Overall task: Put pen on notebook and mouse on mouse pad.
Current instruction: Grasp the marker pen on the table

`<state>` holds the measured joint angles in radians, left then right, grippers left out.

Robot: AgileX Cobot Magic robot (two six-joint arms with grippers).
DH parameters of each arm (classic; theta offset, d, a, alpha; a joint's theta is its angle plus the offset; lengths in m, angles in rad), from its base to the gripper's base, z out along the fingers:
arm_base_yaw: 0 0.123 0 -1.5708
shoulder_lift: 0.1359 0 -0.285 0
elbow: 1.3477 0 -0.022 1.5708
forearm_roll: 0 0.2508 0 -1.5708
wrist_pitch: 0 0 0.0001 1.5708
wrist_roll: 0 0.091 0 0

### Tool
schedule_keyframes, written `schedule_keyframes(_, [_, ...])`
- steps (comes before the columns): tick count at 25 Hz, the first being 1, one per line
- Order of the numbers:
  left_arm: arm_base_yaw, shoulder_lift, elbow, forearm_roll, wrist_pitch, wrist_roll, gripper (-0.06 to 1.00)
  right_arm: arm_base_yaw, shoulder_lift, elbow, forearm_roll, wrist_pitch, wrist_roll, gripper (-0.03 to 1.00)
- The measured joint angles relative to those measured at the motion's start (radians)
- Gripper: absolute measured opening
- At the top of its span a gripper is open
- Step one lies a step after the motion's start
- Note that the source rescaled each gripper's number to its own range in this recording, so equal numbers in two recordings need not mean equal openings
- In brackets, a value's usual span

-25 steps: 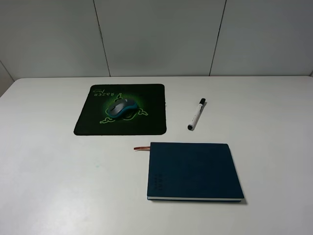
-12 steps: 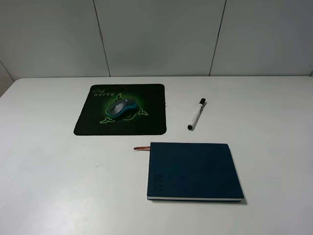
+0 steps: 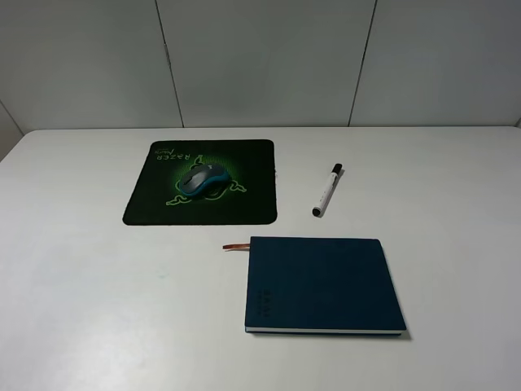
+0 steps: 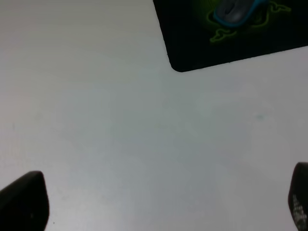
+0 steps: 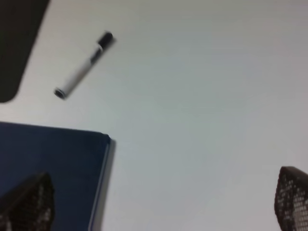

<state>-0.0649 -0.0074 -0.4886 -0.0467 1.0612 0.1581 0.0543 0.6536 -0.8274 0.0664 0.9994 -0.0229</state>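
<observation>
Mouse (image 3: pixel 201 181) sits on pad (image 3: pixel 146 208). Pen (image 3: pixel 326 191) lies on desk (image 3: pixel 81 285), right of pad, apart from notebook (image 3: pixel 321 283). Left gripper (image 4: pixel 161 199) wide, empty, near pad corner. Right gripper (image 5: pixel 159 199) wide, empty, by notebook edge.

Grey-teal mouse (image 3: pixel 201 180) on black, green-logo pad (image 3: pixel 146 204). White, black-capped pen (image 3: pixel 326 191) flat beside pad, apart from notebook (image 3: pixel 321 283): navy, closed, ribbon out at far-left corner.

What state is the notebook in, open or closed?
Closed. The notebook lies flat with its dark cover on top; white page edges show only along its near side.
</observation>
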Motion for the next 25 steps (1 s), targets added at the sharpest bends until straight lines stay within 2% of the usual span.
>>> schedule_keyframes(4, [0.000, 0.000, 0.000, 0.000, 0.000, 0.000, 1.00, 0.058, 0.176, -0.051, -0.035, -0.051, 0.009, 1.00])
schedule_keyframes(8, [0.000, 0.000, 0.000, -0.001, 0.001, 0.000, 1.00, 0.109, 0.349, -0.121, -0.066, -0.069, 0.078, 1.00])
schedule_keyframes(21, [0.000, 0.000, 0.000, -0.001, 0.001, 0.000, 1.00, 0.188, 0.827, -0.416, -0.066, -0.056, 0.107, 1.00])
schedule_keyframes(25, [0.000, 0.000, 0.000, -0.001, 0.001, 0.000, 1.00, 0.232, 0.941, -0.505, -0.073, -0.046, 0.146, 1.00])
